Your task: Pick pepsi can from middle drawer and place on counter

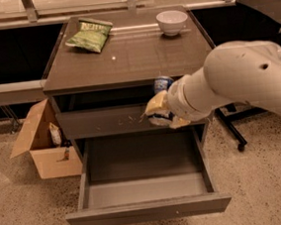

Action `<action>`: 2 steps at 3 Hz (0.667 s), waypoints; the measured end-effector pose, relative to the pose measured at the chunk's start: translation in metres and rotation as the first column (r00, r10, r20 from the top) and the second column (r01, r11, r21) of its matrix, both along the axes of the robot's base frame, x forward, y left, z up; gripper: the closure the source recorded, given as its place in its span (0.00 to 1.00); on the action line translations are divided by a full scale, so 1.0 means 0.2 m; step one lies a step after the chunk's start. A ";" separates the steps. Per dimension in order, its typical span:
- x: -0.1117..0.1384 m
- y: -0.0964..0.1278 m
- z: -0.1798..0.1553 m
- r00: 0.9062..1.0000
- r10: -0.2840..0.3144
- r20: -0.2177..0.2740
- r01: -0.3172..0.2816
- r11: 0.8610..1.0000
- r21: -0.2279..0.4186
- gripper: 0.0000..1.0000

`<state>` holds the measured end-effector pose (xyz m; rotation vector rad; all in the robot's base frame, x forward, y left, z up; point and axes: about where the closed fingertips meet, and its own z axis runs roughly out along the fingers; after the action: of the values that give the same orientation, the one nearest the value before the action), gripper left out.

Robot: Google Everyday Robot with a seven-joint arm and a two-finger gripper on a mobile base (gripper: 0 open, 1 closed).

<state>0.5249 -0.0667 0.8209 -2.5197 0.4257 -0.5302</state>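
One can — the pepsi can [162,84] — is sitting clamped in the gripper [159,111], just below the front edge of the counter [125,61], above the open middle drawer [143,189]. The lifting step seems in hand; next it is needing more height, then a forward reach.
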 end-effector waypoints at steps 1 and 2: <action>0.06 0.00 0.28 0.994 0.018 0.106 -0.027 0.996 0.088 1.00; 0.17 -0.03 0.49 0.985 -0.010 0.172 -0.020 0.985 0.171 1.00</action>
<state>0.5589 -0.0730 0.9186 -2.2875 0.3830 -0.6735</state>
